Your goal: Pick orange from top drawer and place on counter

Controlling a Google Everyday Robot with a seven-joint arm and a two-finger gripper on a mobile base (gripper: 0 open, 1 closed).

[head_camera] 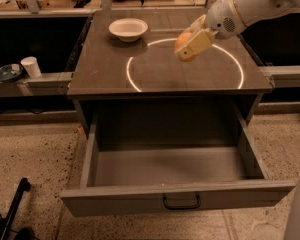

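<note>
My gripper (188,45) is shut on the orange (182,41), whose rounded side shows between the pale fingers. It holds the fruit above the dark counter (100,76), inside the bright white ring (131,76), right of the middle. The arm reaches in from the upper right. The top drawer (140,199) stands pulled wide open below the counter's front edge, its grey inside empty, its black handle (181,203) at the front.
A white bowl (128,29) sits at the counter's back left. A white cup (31,66) and a dark dish (7,72) stand on a low ledge to the left. A black pole (12,211) lies on the speckled floor at bottom left.
</note>
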